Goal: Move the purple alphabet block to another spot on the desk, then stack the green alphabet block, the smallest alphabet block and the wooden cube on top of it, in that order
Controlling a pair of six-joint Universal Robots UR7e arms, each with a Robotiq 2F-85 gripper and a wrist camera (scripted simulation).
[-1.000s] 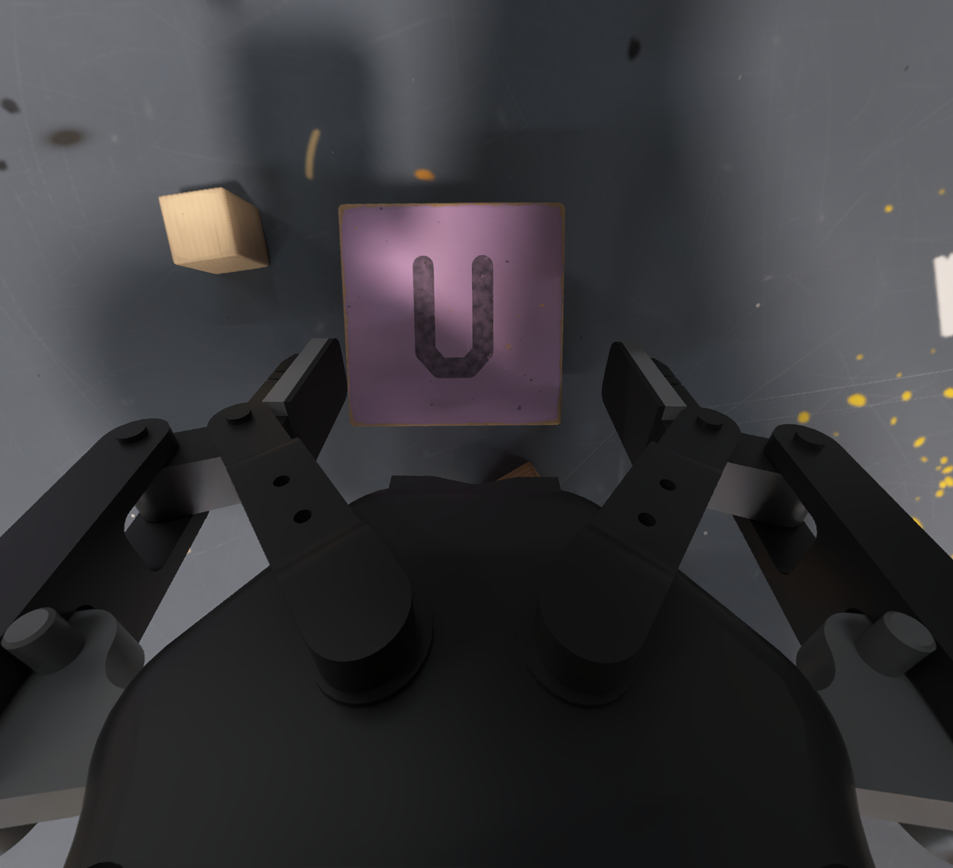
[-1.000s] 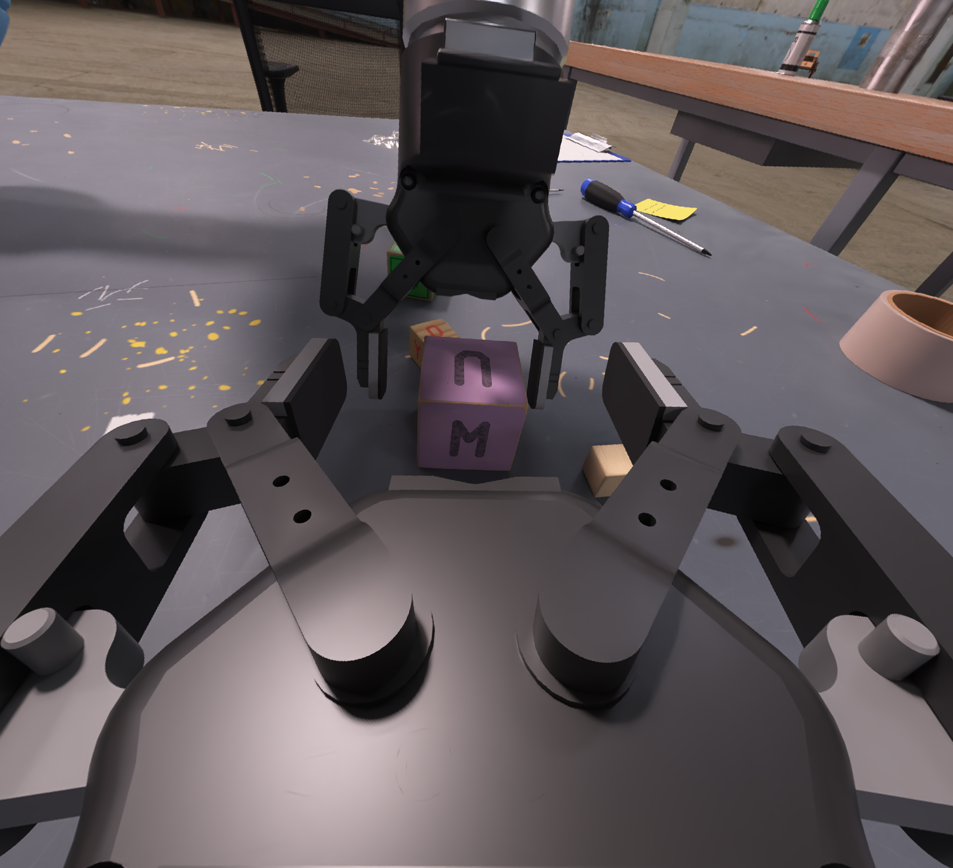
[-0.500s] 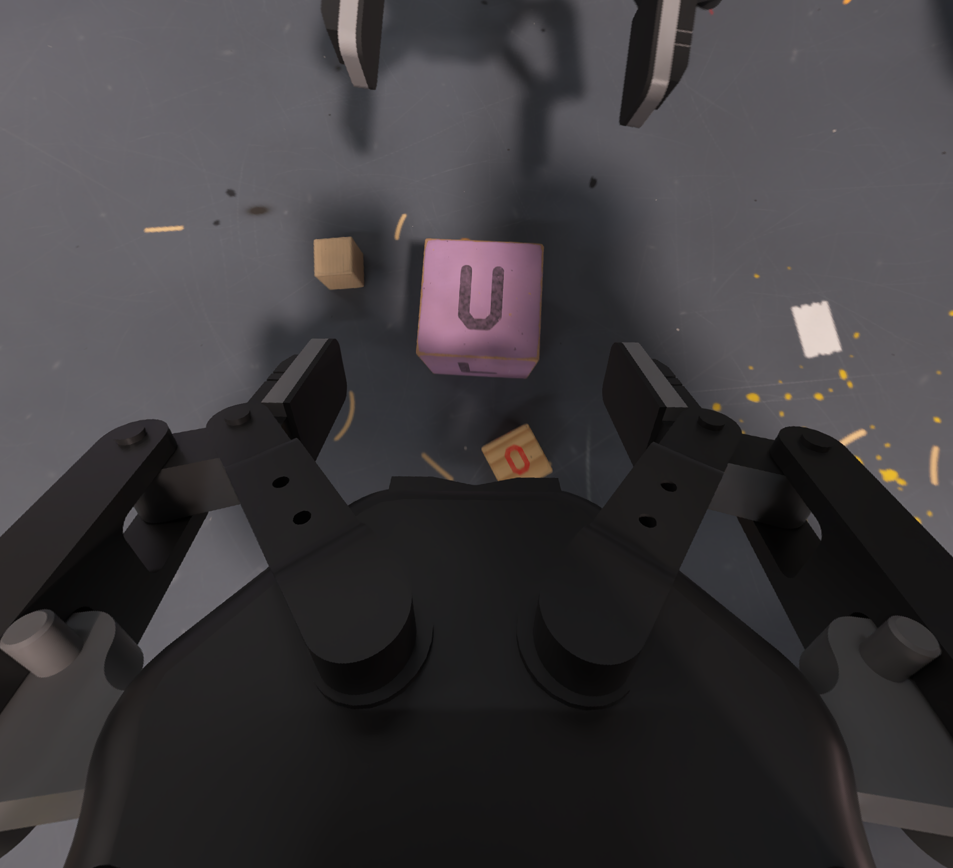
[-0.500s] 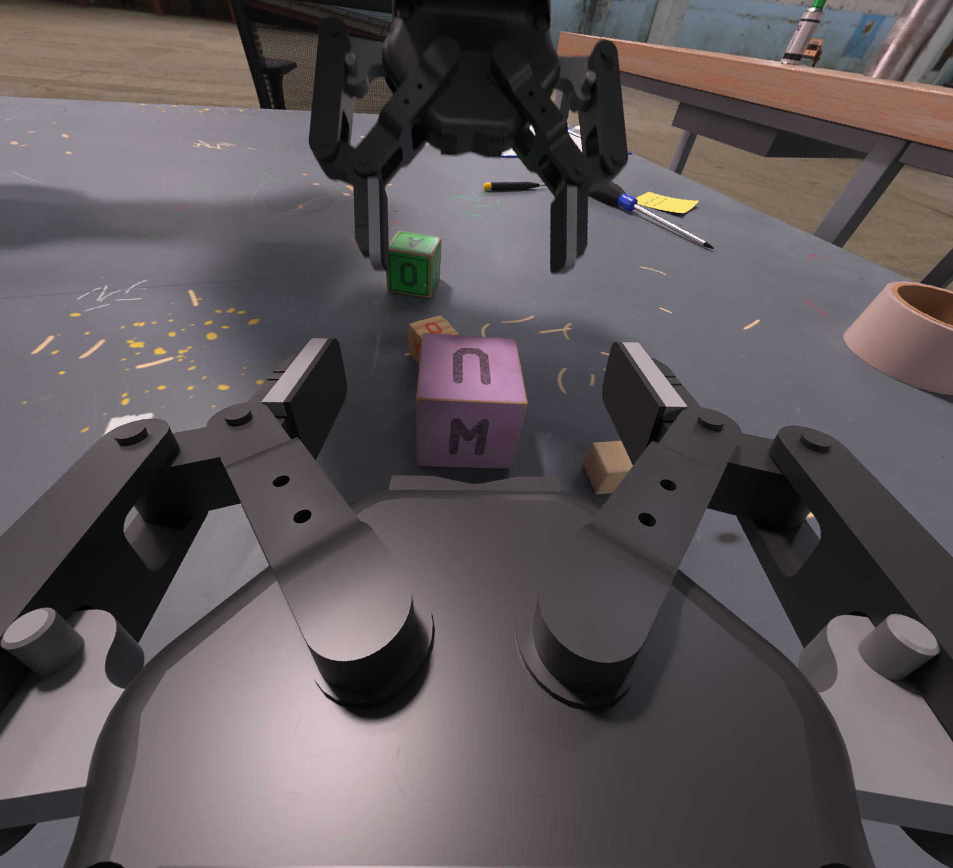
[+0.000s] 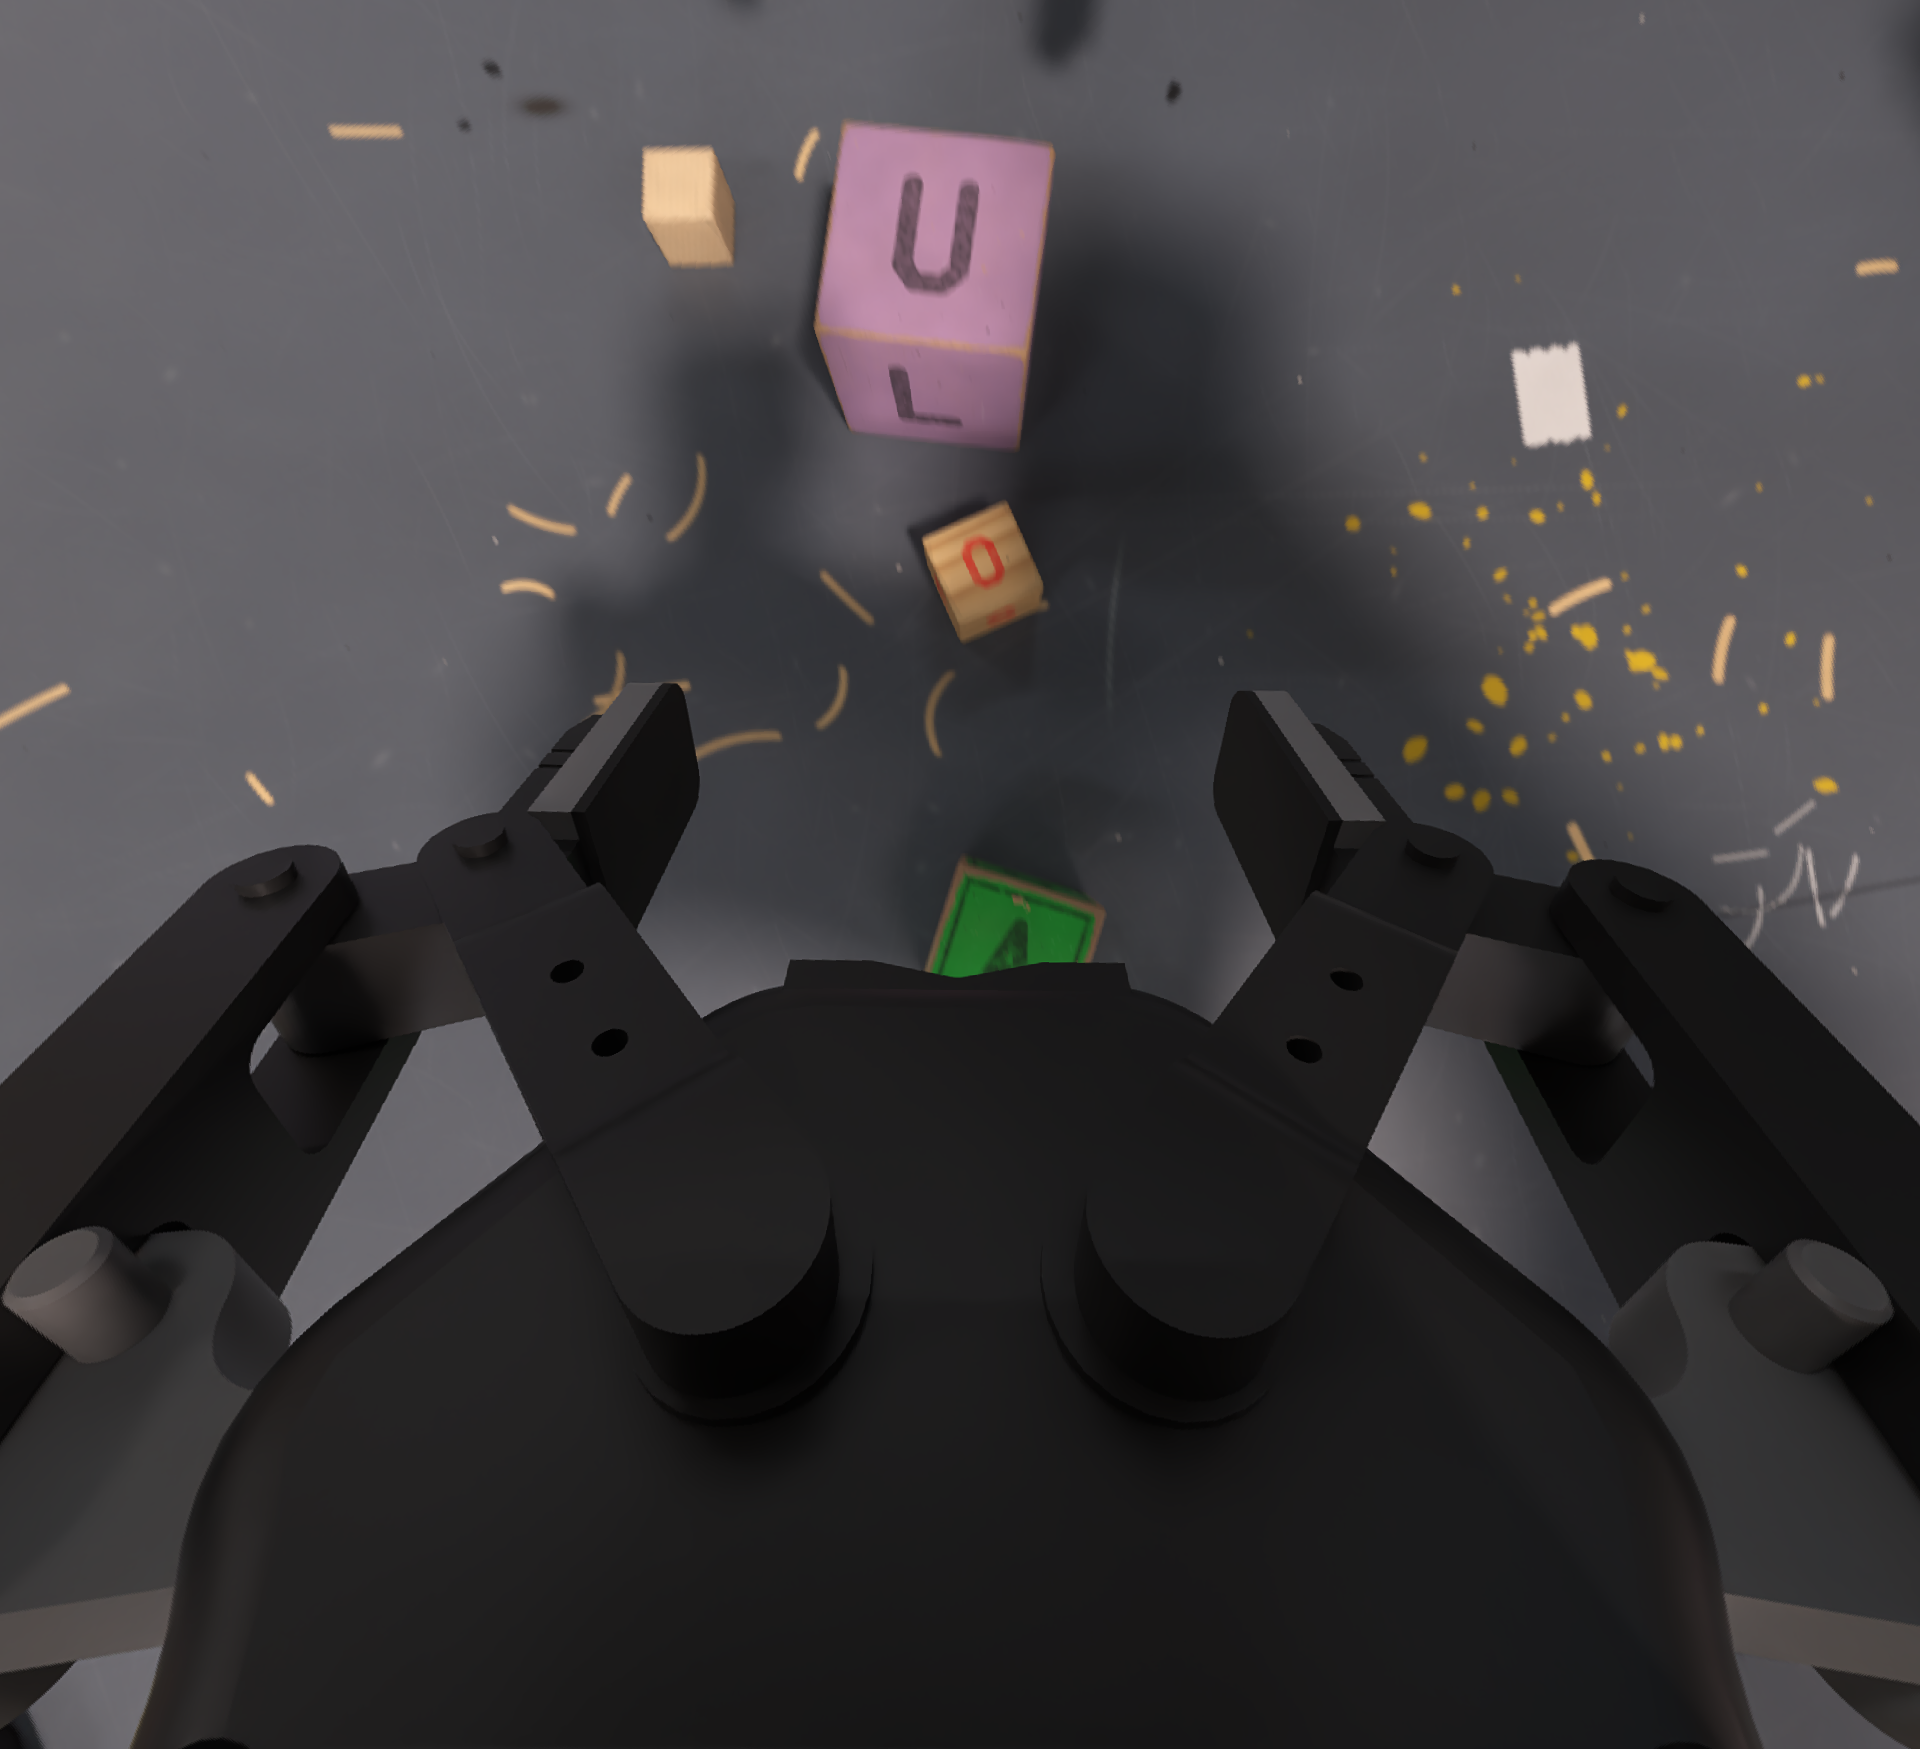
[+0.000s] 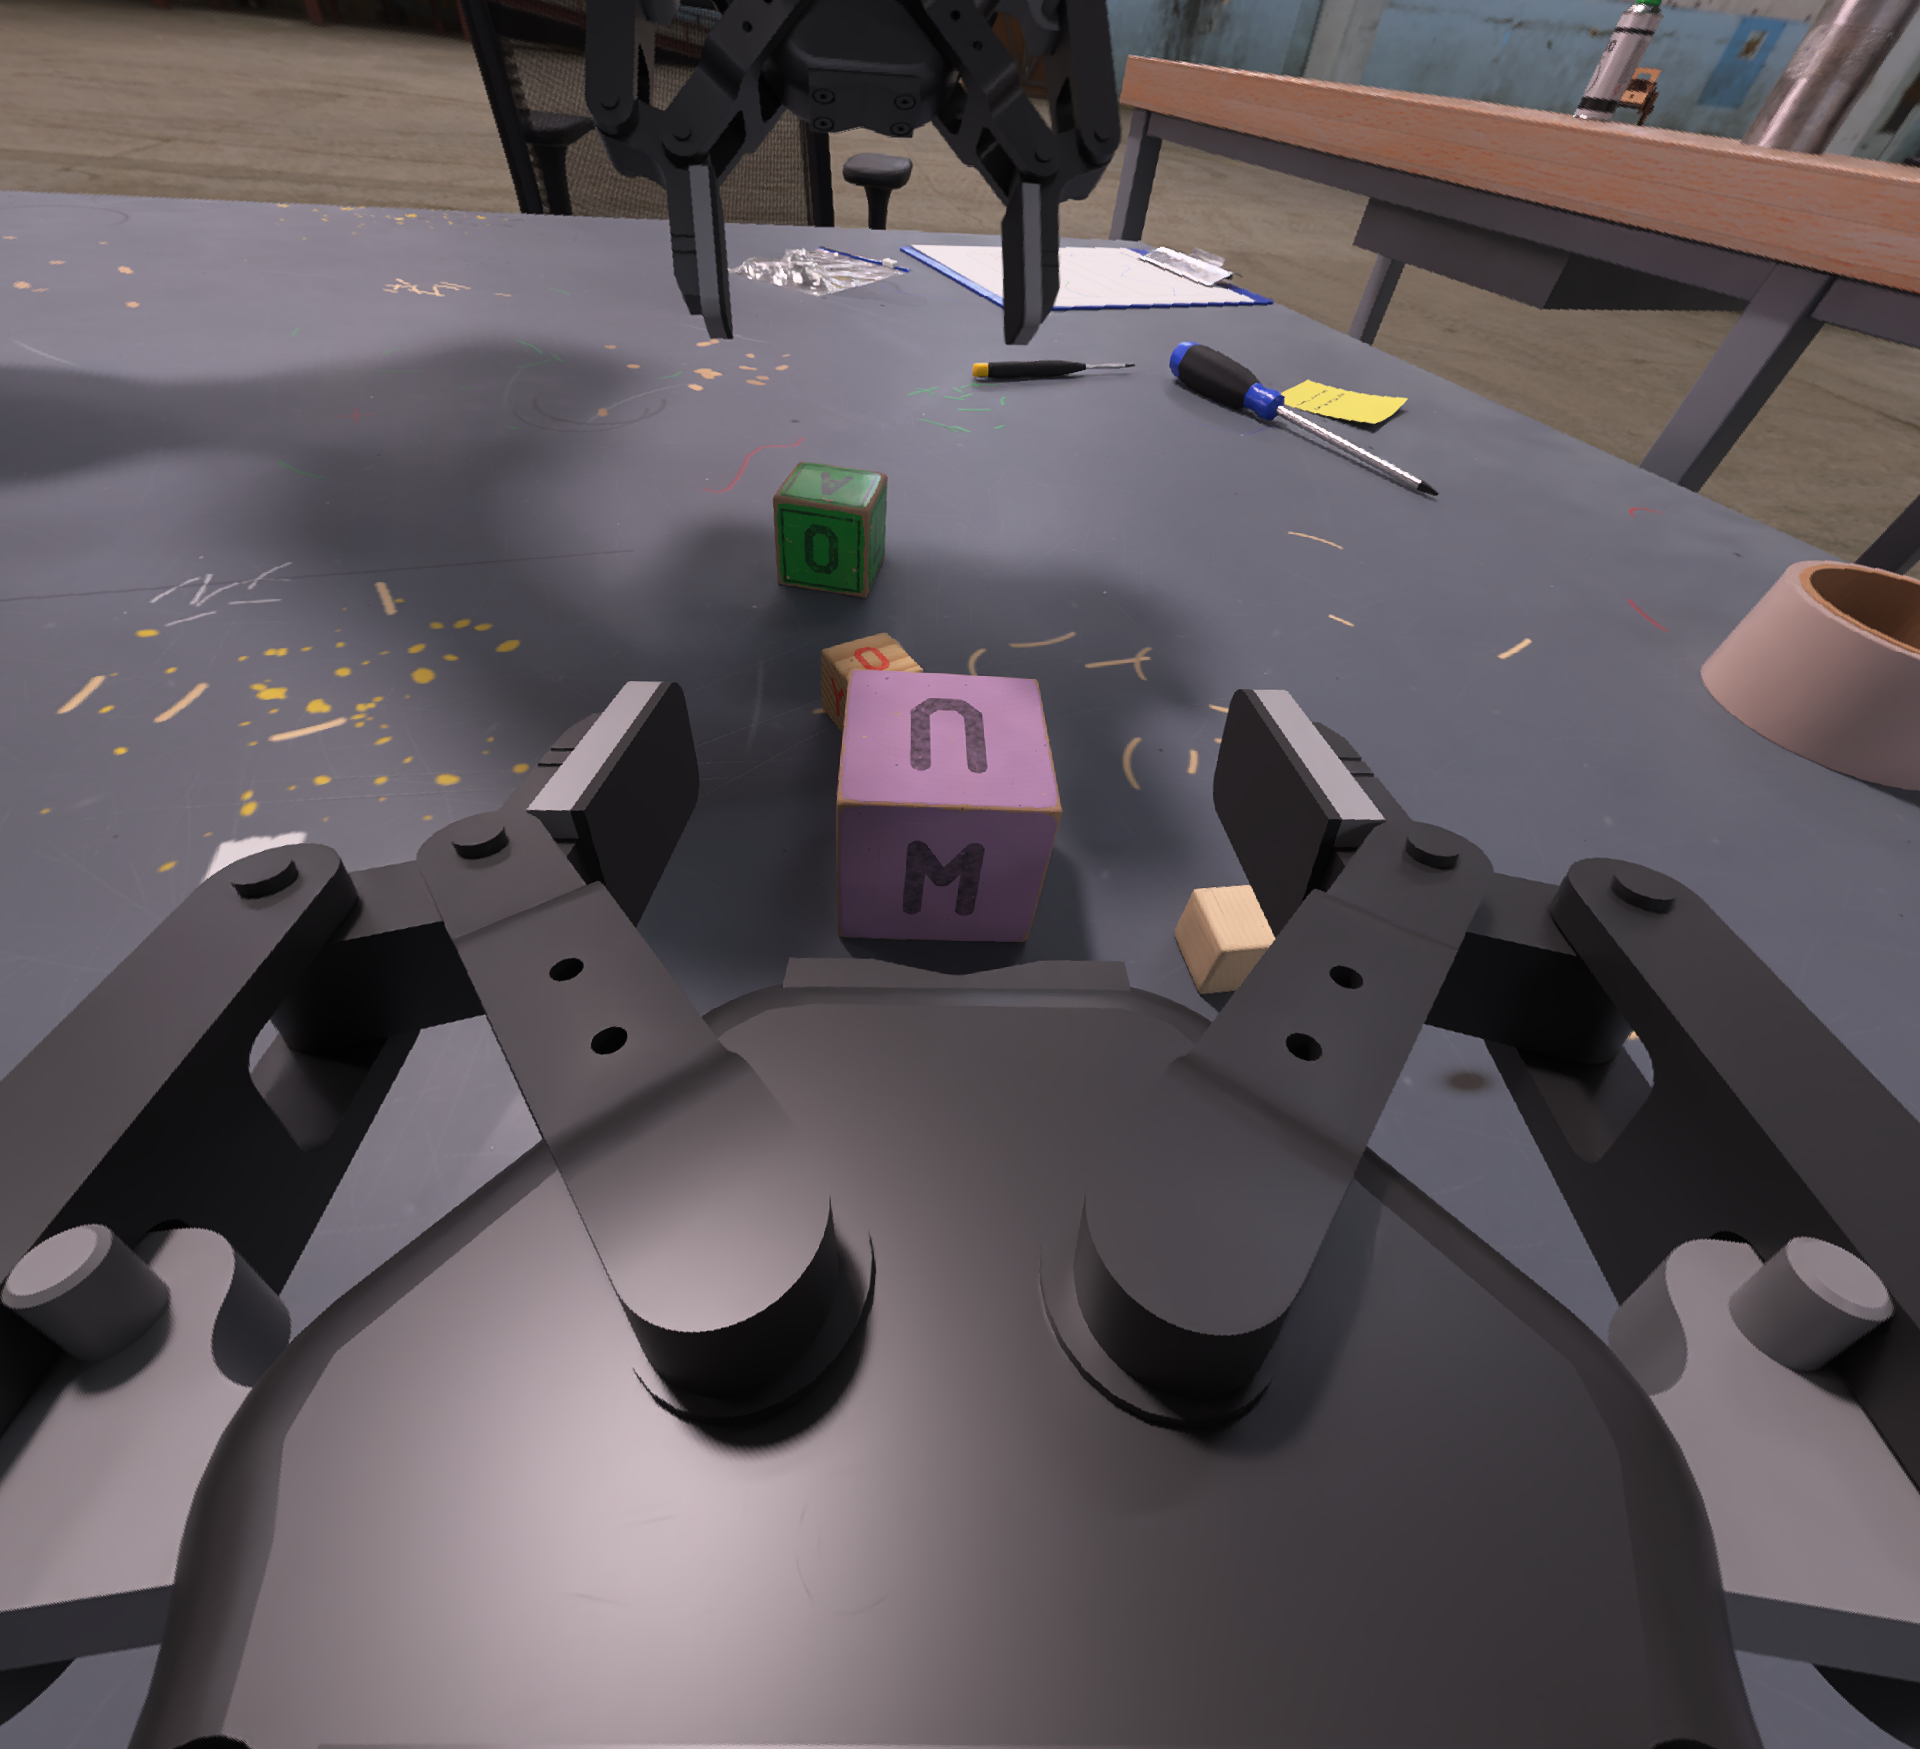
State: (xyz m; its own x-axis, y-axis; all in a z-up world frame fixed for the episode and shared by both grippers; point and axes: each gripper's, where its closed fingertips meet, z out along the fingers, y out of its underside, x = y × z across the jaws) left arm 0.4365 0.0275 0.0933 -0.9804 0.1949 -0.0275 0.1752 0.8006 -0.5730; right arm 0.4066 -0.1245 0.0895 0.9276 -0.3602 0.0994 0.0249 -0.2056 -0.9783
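Note:
The purple alphabet block [image 5: 930, 286] [image 6: 943, 806] stands on the grey desk [image 6: 312, 473]. The small tan alphabet block [image 5: 982, 569] [image 6: 864, 665] lies just beyond it in the right wrist view. The green alphabet block [image 5: 1013, 920] [image 6: 829, 530] stands farther on, partly hidden by my left gripper's body in the left wrist view. The plain wooden cube [image 5: 686, 205] [image 6: 1224, 936] sits beside the purple block. My left gripper [image 5: 956, 764] [image 6: 868, 302] is open and empty, high above the desk. My right gripper [image 6: 956, 764] is open and empty, close to the purple block.
At the desk's far side lie a small yellow-capped screwdriver [image 6: 1044, 368], a blue-handled screwdriver [image 6: 1288, 411], a yellow sticky note [image 6: 1345, 403], a clipboard [image 6: 1101, 278] and crumpled plastic [image 6: 816, 271]. A tape roll [image 6: 1823, 671] lies at right. A chair and a wooden table stand beyond.
My left gripper has risen from around the purple block and drawn back toward the green block, open and empty. The purple block stays on the desk. My right gripper has not moved.

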